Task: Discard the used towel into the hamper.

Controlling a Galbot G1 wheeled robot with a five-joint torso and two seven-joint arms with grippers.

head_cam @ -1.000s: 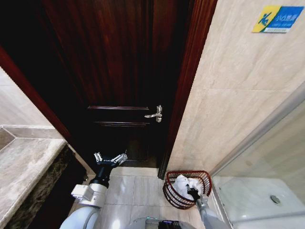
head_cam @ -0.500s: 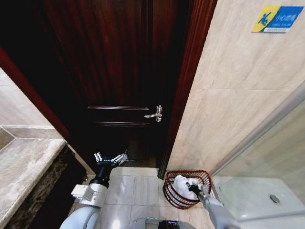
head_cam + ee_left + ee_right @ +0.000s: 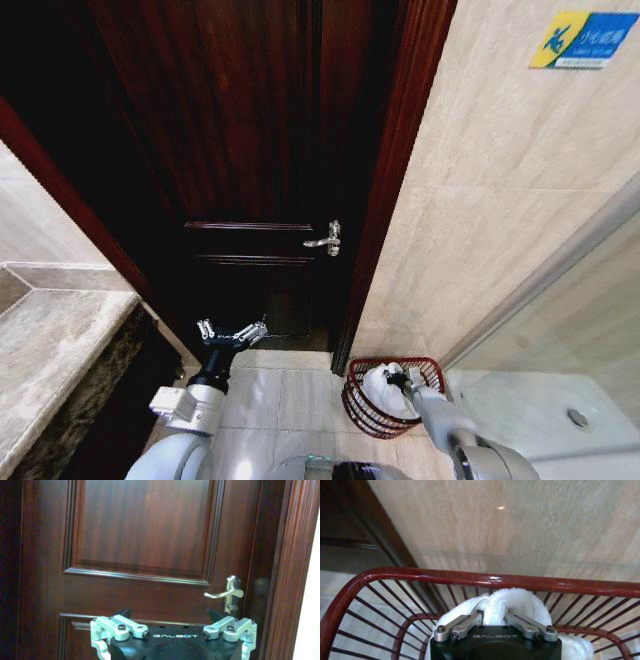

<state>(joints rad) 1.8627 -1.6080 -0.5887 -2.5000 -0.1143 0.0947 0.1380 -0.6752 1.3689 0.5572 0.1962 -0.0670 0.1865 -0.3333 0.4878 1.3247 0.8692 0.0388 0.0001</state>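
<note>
The crumpled white terry towel (image 3: 382, 386) lay inside the small round dark-red wire hamper (image 3: 362, 412), which stood on the pale tiled floor (image 3: 285, 400) in the corner between the dark wooden door frame (image 3: 390, 190) and the beige tiled wall (image 3: 500, 200). The right gripper (image 3: 397, 380) reached down into the hamper from above its rim. In the right wrist view its jaws were clenched on a fold of the towel (image 3: 512, 605), with the hamper's red rim (image 3: 485, 578) curving just beyond. The left gripper (image 3: 231, 333) hung well apart, in front of the dark panelled wooden door (image 3: 145, 536), its jaws spread wide and holding nothing, below the silver lever door handle (image 3: 226, 592).
</note>
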